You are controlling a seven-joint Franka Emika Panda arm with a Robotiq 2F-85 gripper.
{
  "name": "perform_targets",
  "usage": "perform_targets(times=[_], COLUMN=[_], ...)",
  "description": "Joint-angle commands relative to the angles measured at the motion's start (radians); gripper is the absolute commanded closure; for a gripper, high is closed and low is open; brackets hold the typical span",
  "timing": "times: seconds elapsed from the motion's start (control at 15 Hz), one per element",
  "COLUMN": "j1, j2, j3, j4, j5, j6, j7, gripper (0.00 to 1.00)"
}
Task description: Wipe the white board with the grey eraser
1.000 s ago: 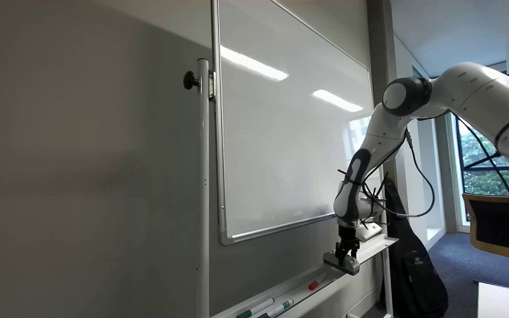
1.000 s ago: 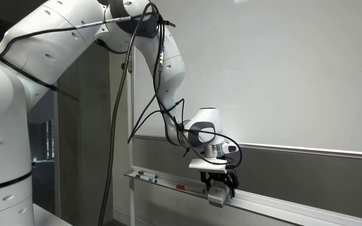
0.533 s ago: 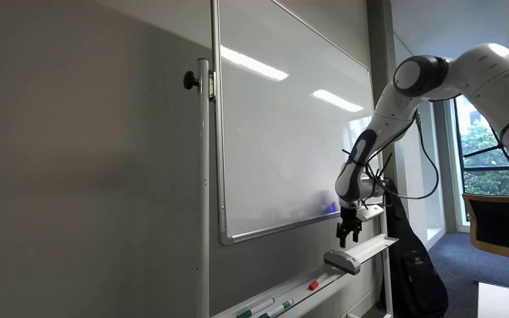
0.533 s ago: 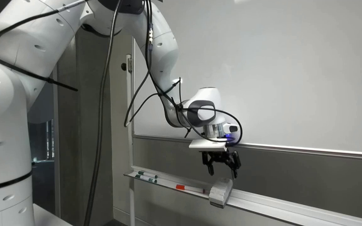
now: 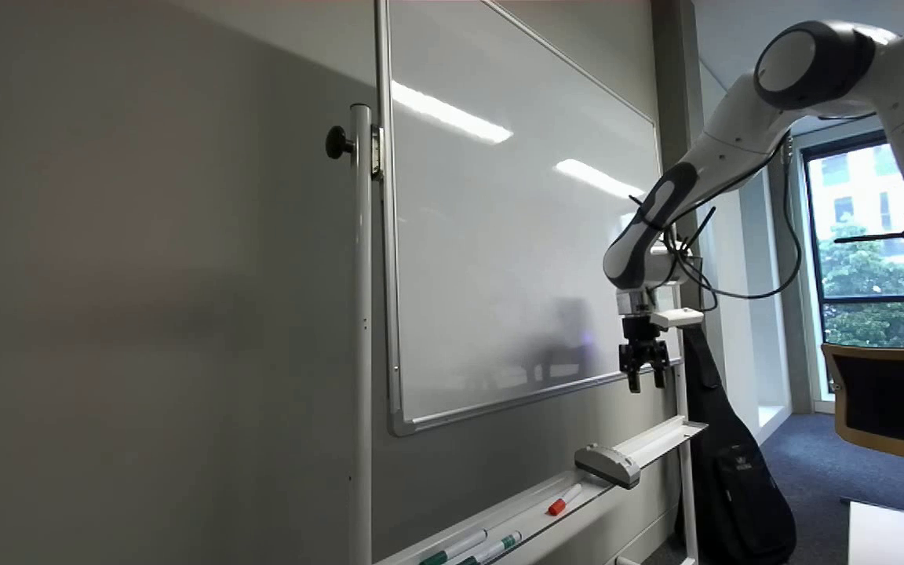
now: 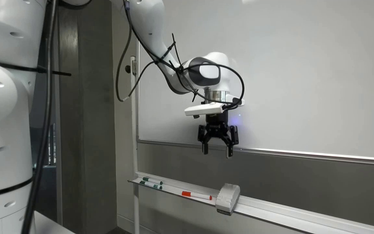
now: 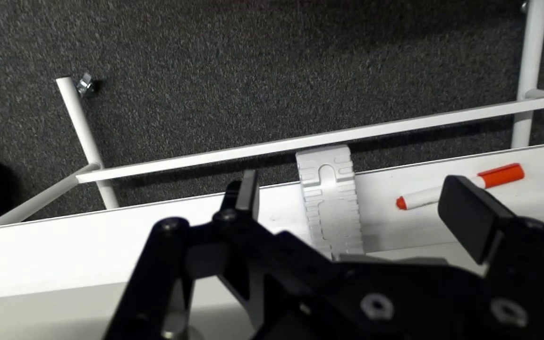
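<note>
Your gripper (image 6: 217, 152) has its fingers spread wide with just air between them, so you've got hold of nothing. It hangs above the tray (image 6: 271, 215), fingertips pointing down, and in both exterior views those tips sit just below the line of the white board's (image 6: 304, 81) bottom edge.

Your grey eraser (image 6: 228, 199) is down on that tray, well apart from the fingers. It lies crosswise, and in your wrist view you can see one end poking out past the tray's edge, with the eraser showing between your two fingers.

Near it you've got a red-capped marker (image 6: 196, 195) lying along the tray, close to the eraser but apart from it. Further along, toward the upright post (image 6: 134, 130), there are two green-capped markers (image 6: 151, 185) side by side.

The board stands upright and it's pretty glossy, you can see two bright strips of light (image 5: 452, 112) mirrored in it. In an exterior view you've also got a black bag (image 5: 734, 463) just past the tray's far end, plus a chair (image 5: 887, 400) in front of the window (image 5: 864, 267).
</note>
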Motion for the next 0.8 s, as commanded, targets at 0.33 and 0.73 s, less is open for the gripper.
perform_targets(times=[0.33, 0.73], j1=[0.07, 0.08], j2=[-0.225, -0.195], j3=[-0.052, -0.062], j4=[-0.09, -0.065], j5=[0.001, 0.005], j6=[-0.222, -0.214], j7=[0.032, 0.015], gripper=[0.0, 0.0])
